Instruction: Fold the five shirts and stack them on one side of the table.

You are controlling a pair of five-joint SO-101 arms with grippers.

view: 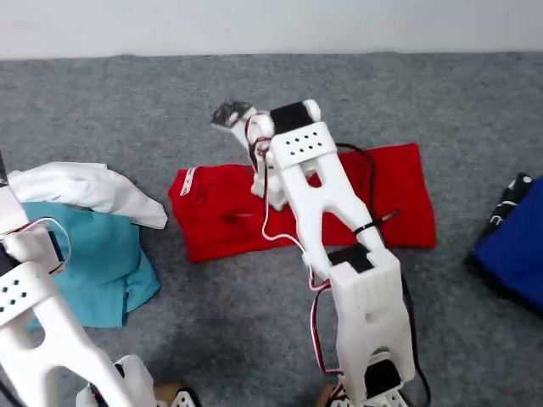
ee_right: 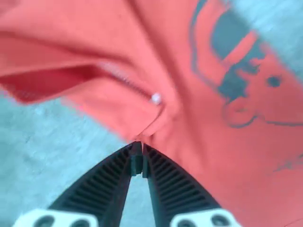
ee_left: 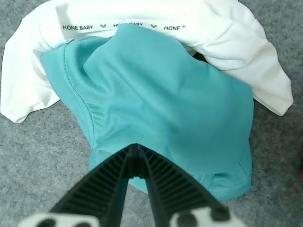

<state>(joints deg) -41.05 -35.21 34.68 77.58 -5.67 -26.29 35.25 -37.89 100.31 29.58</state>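
A red shirt [view: 382,203] lies spread flat at the middle of the grey table. My right gripper [ee_right: 137,146] is at its near edge, shut on a pinch of the red shirt [ee_right: 213,156], which puckers at the fingertips. In the high view that gripper [view: 261,182] sits under the white arm. A teal shirt [view: 102,254] lies at the left with a white shirt [view: 85,186] bunched over its far side. My left gripper [ee_left: 138,147] is shut just above the teal shirt [ee_left: 165,104], with the white shirt [ee_left: 236,42] beyond it.
A blue shirt [view: 513,246] with a dark garment [view: 509,199] on its far side lies at the right table edge. Bare grey tabletop [view: 237,322] runs between the two arm bases and along the far side.
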